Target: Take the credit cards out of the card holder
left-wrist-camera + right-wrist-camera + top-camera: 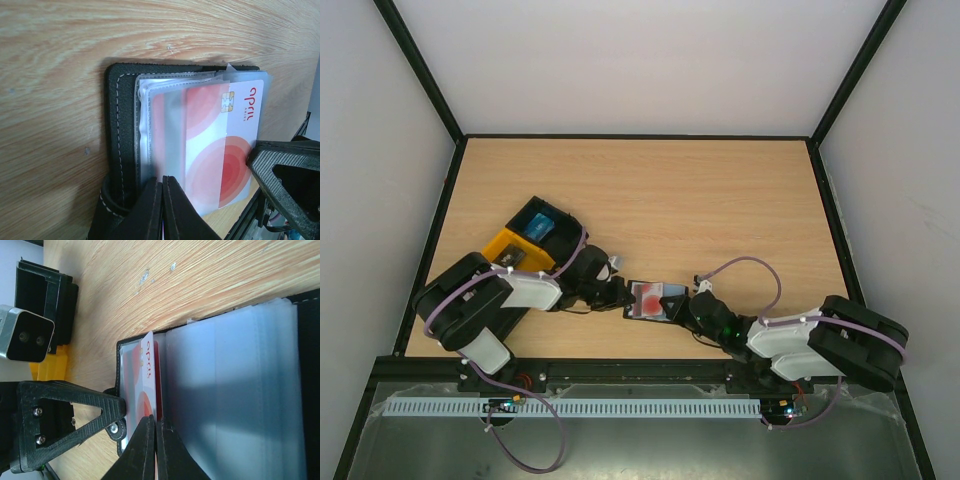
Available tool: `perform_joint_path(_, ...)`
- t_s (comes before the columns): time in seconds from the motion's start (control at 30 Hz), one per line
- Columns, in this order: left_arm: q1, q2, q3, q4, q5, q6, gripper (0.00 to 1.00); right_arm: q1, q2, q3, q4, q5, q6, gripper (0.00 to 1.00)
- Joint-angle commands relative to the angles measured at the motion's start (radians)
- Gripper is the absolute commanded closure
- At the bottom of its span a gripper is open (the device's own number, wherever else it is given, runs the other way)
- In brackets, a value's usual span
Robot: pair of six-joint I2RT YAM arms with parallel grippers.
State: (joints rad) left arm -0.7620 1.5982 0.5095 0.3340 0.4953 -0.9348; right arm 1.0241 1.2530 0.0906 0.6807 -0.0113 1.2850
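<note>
The black card holder (117, 130) lies open on the table between my two grippers, its translucent pocket sleeves (235, 390) fanned out. A red-and-white credit card (220, 150) sticks partway out of a sleeve toward the right arm. My left gripper (163, 184) is shut on the near edge of the holder's sleeves, next to the stitched black cover. My right gripper (156, 424) is shut on the edge of the red card (148, 380), seen edge-on. From above, the two grippers (623, 296) (686, 303) flank the holder (667, 292). A blue card (538, 224) lies apart.
A black-and-orange tray (510, 247) stands on the table to the left, behind the left arm, with the blue card in it. Black frame rails (620, 137) border the wooden table (720, 210) on its sides.
</note>
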Motion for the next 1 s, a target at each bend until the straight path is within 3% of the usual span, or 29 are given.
perform_joint_path(0.0,-0.015,0.023,-0.019,-0.040,-0.019,-0.005,0.97,-0.006,0.002,-0.014,-0.010,0.034,0.015,0.98)
perform_joint_path(0.47,-0.026,0.023,-0.017,-0.039,-0.020,-0.006,0.97,-0.010,0.121,-0.016,0.087,-0.009,0.038,0.85)
perform_joint_path(0.57,-0.026,0.020,-0.015,-0.051,-0.026,-0.003,0.97,-0.012,0.120,-0.019,0.094,-0.004,0.038,0.87)
perform_joint_path(0.73,-0.026,0.022,-0.017,-0.044,-0.025,-0.008,0.97,-0.013,0.094,-0.022,0.084,0.007,0.031,0.98)
perform_joint_path(0.97,-0.026,0.023,-0.016,-0.036,-0.028,-0.016,0.97,-0.012,-0.002,-0.040,0.012,0.047,0.004,0.98)
